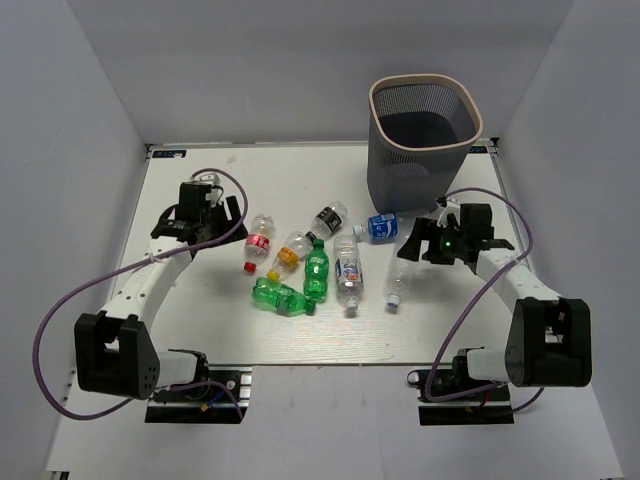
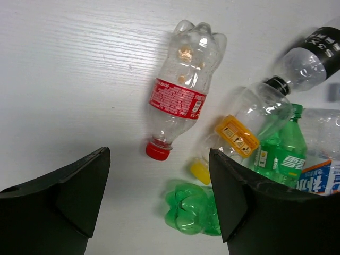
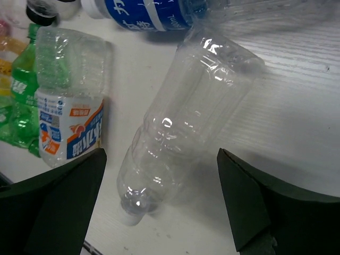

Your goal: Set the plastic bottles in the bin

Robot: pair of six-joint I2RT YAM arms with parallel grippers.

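The bin [image 1: 410, 172] stands far right on the table [image 1: 330, 340]; the bottles [image 1: 318, 268] lie scattered mid-table. The right tool [image 3: 159, 162], spread wide, hangs over a clear unlabelled bottle [image 3: 194, 114]: probably the pick, needing descent and closure. The left tool [image 2: 159, 156] gapes too.

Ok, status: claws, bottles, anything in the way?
Left claw open over red-capped bottle. Right claw open over clear bottle. All bottles on table, none visible in bin. Bin mouth unobstructed.

eight small clear and green plastic bottles [image 1: 316, 268] lie sideways, loosely clustered; the tall dark grey mesh bin [image 1: 420, 150] stands upright beyond them.
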